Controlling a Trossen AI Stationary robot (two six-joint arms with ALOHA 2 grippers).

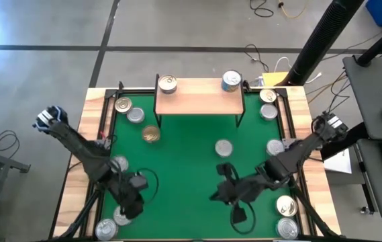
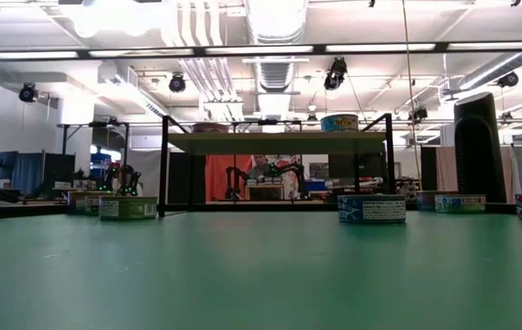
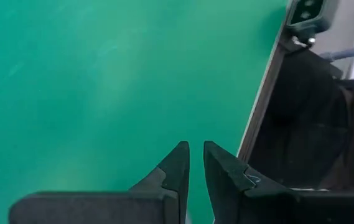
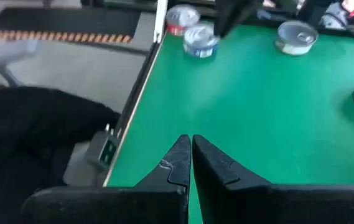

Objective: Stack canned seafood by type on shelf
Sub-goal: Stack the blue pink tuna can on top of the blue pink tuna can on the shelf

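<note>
The shelf (image 1: 199, 93) (image 2: 279, 142) stands at the mat's far middle on thin black legs. It carries two tins of canned seafood, one at its left end (image 1: 167, 84) and a bluish one at its right end (image 1: 231, 81) (image 2: 338, 122). Several more tins stand upright on the green mat, among them a gold one (image 1: 151, 134) and a silver one (image 1: 223, 147) (image 2: 371, 208). My left gripper (image 1: 134, 207) (image 3: 195, 155) hangs shut and empty over the near left of the mat. My right gripper (image 1: 215, 196) (image 4: 191, 146) is shut and empty over the near middle, pointing toward the table's left edge.
Tins cluster at the far left (image 1: 123, 104), far right (image 1: 269, 96), near left (image 1: 105, 230) (image 4: 200, 40) and near right (image 1: 286, 205). A wooden border (image 1: 298, 114) rims the mat. The middle of the mat (image 1: 184, 158) holds a silver tin between the arms.
</note>
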